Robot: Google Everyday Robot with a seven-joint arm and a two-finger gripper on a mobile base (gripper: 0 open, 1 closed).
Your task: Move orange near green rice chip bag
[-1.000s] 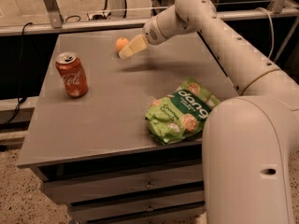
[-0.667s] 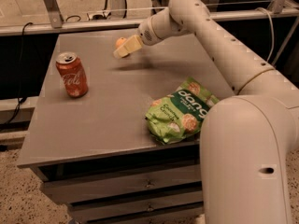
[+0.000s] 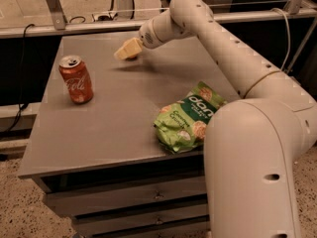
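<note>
My gripper (image 3: 127, 49) is low over the far middle of the grey table (image 3: 109, 128), at the end of the white arm that reaches in from the right. The orange lies right where the gripper is and is covered by it, so I cannot see it clearly. The green rice chip bag (image 3: 185, 119) lies crinkled at the table's front right edge, well apart from the gripper and nearer the camera.
A red Coca-Cola can (image 3: 76, 79) stands upright at the table's left side. The arm's thick lower link (image 3: 252, 172) fills the front right and overlaps the bag's right end. Drawers sit under the tabletop; a rail runs behind it.
The gripper has moved left and down onto the orange. A second ago the orange showed just left of it; now it is covered. The can and bag have not moved.
</note>
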